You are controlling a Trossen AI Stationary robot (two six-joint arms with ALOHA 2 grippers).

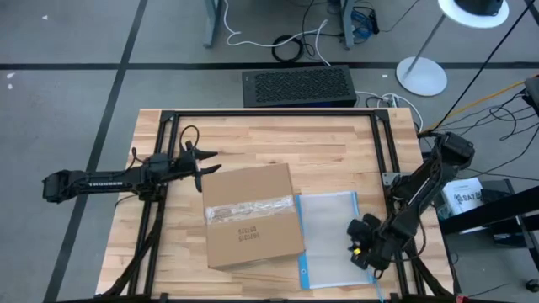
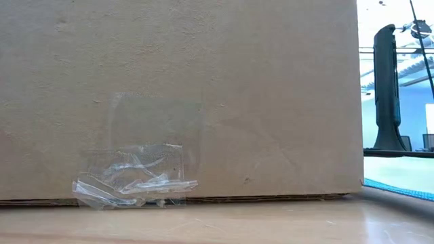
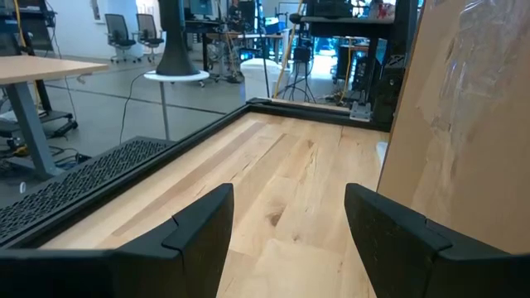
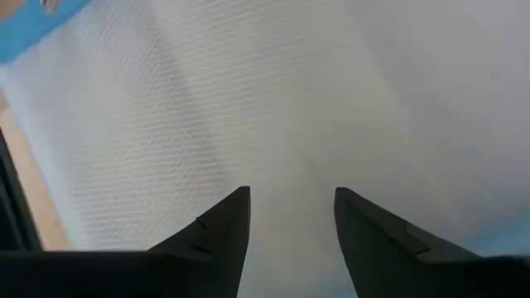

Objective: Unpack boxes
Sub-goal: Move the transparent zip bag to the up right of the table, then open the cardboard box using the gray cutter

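At mid-table the taped box (image 1: 253,215) awaits opening, the left hand (image 1: 205,167) open just off its far-left corner, the right hand (image 1: 360,247) open over the pouch (image 1: 328,231); peeling should start squarely at the tape (image 1: 251,207).

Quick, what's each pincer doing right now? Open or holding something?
Left pincer: open, empty, beside the box.
Right pincer: open, empty, over the clear pouch.

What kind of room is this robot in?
Probably a lab or workshop: office chairs and desks stand behind the wooden table, cables trail over the floor, and a cardboard box waits there.
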